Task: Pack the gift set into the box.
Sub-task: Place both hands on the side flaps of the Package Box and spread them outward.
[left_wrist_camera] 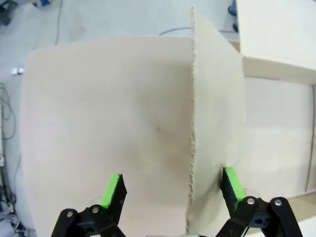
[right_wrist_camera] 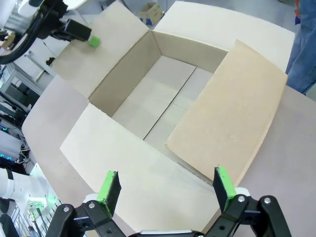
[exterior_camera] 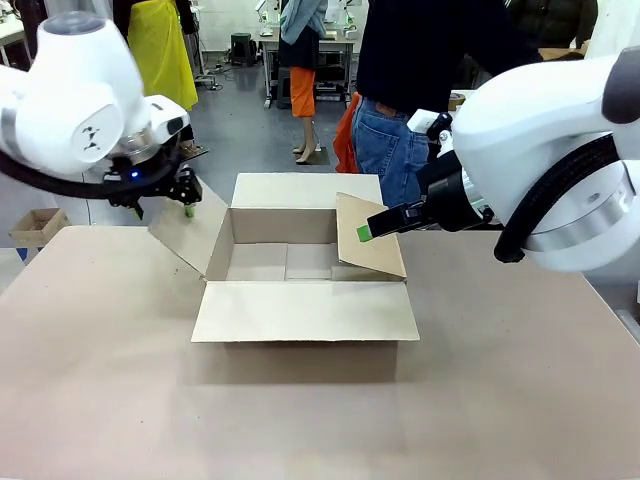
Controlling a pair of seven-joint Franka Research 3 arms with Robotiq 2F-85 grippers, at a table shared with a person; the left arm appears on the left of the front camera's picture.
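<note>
The box (exterior_camera: pixel 285 225) stands open and empty at mid-table, its near flap sticking out level above the table and its far flap tilted back. My left gripper (exterior_camera: pixel 186 206) is open at the left flap (left_wrist_camera: pixel 212 123), which stands edge-on between its green pads (left_wrist_camera: pixel 113 190) without being clamped. In the right wrist view that gripper (right_wrist_camera: pixel 86 39) sits about midway along the flap's outer edge. My right gripper (exterior_camera: pixel 366 232) is open at the right flap (right_wrist_camera: pixel 232 113), which leans inward over the box (right_wrist_camera: pixel 128 74). The gift set is out of view.
A person (exterior_camera: pixel 400 100) in a dark top and jeans stands at the far side, right behind the box. A much smaller brown carton (exterior_camera: pixel 38 225) sits off the table's left edge. Bare tabletop (exterior_camera: pixel 300 420) stretches in front of the box.
</note>
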